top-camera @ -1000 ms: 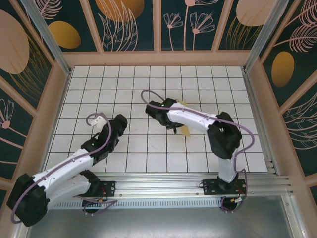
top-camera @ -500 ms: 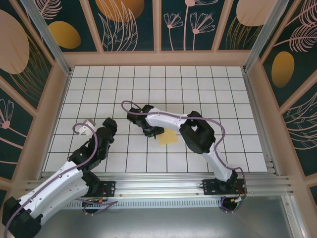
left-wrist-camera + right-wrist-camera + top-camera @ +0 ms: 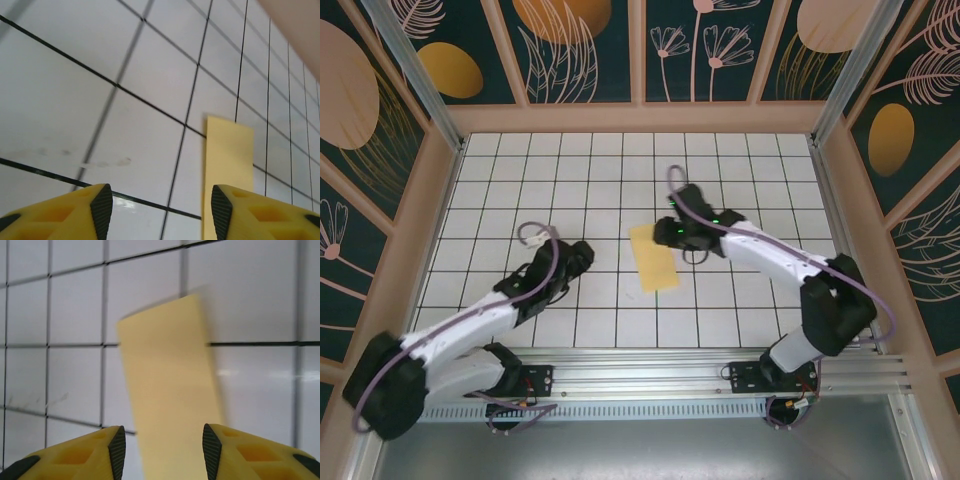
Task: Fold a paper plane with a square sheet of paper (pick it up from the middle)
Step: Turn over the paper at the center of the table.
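**Yellow Sheet Lay Flat Between Two Open Grippers**

Nearest the camera, a grooved aluminium rail ran along the front edge of the white, black-gridded table, with both arm bases bolted to it. From the base on the left, the white and black left arm stretched up and to the right. Its left gripper was low above the tiles with its jaws standing apart. The wrist view showed its yellow foam-padded fingers well separated, with only bare tile and grid lines between them.

Just to the right of that gripper, near the middle of the table, lay the thin, plain yellow sheet of paper. It showed as a long, narrow rectangle, flat on the surface and slightly skewed to the grid. Nothing held it. In the left wrist view it lay ahead and to the right, its near end hidden behind the right-hand finger.

A little farther back, the right arm reached in from the right, and the right gripper sat at the far end of the sheet. Its jaws were parted too. The paper ran beneath the gap, and one edge passed under a yellow finger without being clamped.

Beyond the table stood dark teal wall panels with leaf and flower drawings, set in pale wooden frames.
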{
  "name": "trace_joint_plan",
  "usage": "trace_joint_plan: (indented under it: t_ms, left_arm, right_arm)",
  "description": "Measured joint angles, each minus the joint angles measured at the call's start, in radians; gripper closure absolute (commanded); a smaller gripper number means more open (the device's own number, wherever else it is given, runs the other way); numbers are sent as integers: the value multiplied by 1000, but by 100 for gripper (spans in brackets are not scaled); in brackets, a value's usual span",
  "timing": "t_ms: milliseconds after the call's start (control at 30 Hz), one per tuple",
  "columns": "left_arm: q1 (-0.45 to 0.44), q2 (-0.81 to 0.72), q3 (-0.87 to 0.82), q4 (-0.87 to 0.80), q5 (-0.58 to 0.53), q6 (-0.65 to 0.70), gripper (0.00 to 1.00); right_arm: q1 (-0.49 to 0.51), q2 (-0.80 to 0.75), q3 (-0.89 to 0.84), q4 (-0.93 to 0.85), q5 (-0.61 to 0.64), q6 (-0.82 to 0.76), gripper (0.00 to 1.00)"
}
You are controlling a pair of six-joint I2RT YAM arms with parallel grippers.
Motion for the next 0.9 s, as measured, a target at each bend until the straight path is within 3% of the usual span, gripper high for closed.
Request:
trace_joint_plan:
  t_ms: [100,233,533,900]
  left_arm:
    - [-20,219,138,38,104,24,49]
    - [-52,396,293,86,181,31,52]
    - [-57,586,410,90,237,31,59]
    - [-57,677,481,70,212,30,61]
  right_arm:
    - [-149,-22,-138,121,-137,3,54]
    - [-230,3,-206,195,-298,-5,54]
    - [-241,161,-188,315,-499,-56,56]
    - [-248,290,-107,326,-574,-109,58]
